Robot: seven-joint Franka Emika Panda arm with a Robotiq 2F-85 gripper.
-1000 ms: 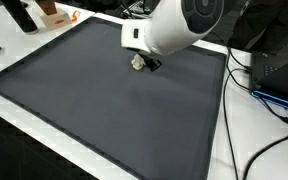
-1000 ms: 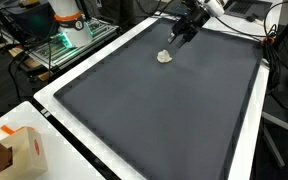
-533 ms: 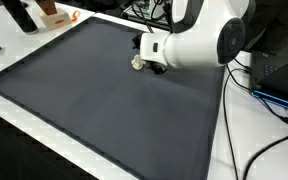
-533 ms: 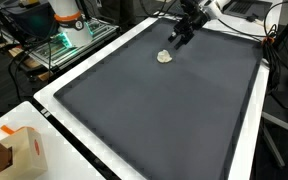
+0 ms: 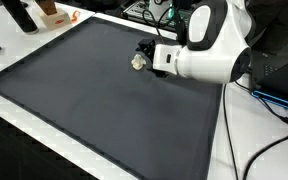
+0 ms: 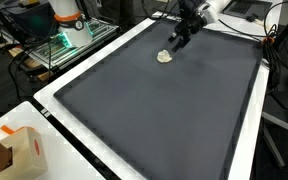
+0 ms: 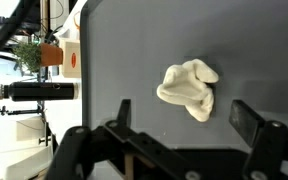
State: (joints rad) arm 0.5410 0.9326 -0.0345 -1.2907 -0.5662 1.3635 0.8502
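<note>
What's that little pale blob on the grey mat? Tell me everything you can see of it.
It is a small cream-coloured lump, soft-looking like dough, with rounded lobes and folds. It lies loose on the dark grey mat, towards one end of it in both exterior views. The robot's open fingers are to one side of it, apparently without touching.

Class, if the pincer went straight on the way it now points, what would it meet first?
Probably the pale lump on the dark mat: the wrist view shows it ahead of the open pincer. Depth is unclear.
</note>
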